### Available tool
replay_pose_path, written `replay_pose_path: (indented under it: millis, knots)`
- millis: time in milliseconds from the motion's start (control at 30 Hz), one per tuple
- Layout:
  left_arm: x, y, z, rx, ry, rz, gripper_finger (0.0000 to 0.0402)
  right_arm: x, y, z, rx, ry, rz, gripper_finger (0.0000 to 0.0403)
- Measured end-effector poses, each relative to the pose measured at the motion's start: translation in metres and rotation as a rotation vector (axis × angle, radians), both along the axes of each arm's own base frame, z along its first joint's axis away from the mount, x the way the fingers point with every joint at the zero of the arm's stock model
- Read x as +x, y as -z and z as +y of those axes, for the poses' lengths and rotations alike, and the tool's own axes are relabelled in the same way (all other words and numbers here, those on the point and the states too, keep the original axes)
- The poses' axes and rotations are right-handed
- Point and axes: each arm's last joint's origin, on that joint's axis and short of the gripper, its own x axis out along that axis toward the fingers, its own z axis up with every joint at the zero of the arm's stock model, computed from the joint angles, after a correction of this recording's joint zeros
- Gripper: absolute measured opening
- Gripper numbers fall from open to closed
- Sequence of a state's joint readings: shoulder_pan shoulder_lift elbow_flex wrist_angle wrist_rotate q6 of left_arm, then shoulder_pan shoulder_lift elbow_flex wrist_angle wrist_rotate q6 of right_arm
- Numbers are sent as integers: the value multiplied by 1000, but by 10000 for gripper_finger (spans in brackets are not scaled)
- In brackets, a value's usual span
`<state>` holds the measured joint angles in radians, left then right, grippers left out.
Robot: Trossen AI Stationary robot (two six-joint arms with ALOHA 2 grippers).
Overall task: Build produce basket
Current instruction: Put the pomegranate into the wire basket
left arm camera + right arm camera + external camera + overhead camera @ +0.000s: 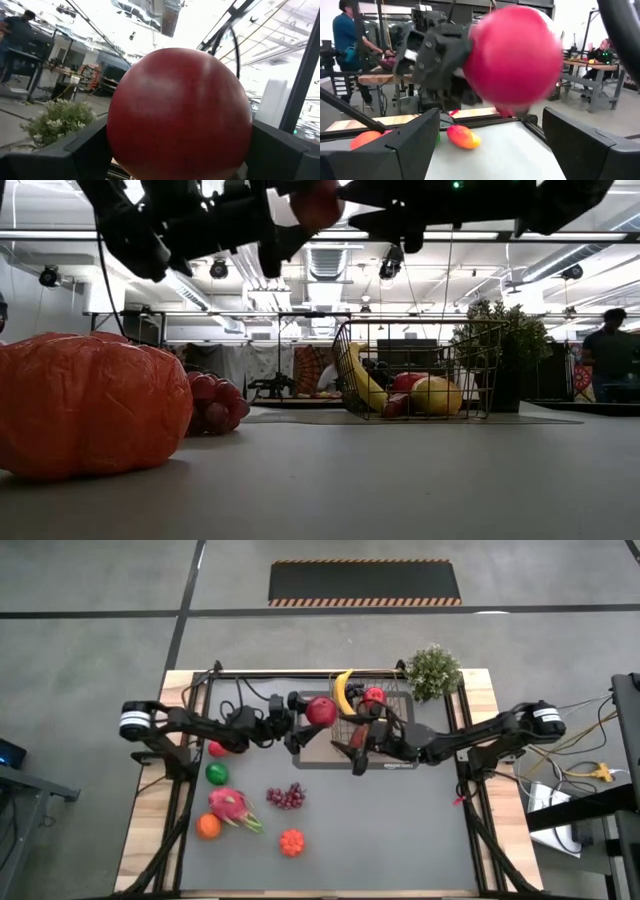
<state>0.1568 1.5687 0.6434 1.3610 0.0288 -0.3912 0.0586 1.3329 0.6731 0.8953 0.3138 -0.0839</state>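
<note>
My left gripper (306, 722) is shut on a red apple (321, 711), high above the table just left of the wire basket (385, 712). The basket stands on a grey-brown mat (320, 758) and holds a banana (343, 690), a red fruit (374, 695) and a yellow fruit (437, 395). My right gripper (352, 747) is open and empty at the basket's near side, facing the apple (512, 57). Loose produce lies on the near left: a green fruit (217, 773), a dragon fruit (230, 805), grapes (285, 797) and an orange (208, 826). My left gripper pinches the red apple by its two opposite sides (117, 135) between its two fingers (85, 150). The fingers come about level from the table's left. The apple is lifted clear of the table and the basket, near the top of the low view (315, 202).
A bushy potted plant (433, 671) stands at the basket's far right corner. A mango (463, 137) lies on the table below the two grippers. An orange-red fruit (291, 841) lies toward the near edge and a red fruit (215, 748) sits under my left arm. People stand beyond the table.
</note>
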Motion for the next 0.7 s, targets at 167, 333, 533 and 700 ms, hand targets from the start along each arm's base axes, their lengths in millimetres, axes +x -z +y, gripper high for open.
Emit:
replay_pose_path:
  millis: [167,333,533,700]
  knots:
    - [6,2,0,-15,12,-16,345,5,-5,0,-12,10,-2,329]
    - [6,2,0,-6,34,-17,345,4,-9,-2,5,10,-8,331]
    - [8,1,-8,11,75,-18,345,5,-9,-6,15,33,-20,327]
    - [9,-1,-11,13,84,-26,345,8,-11,-5,12,8,-21,327]
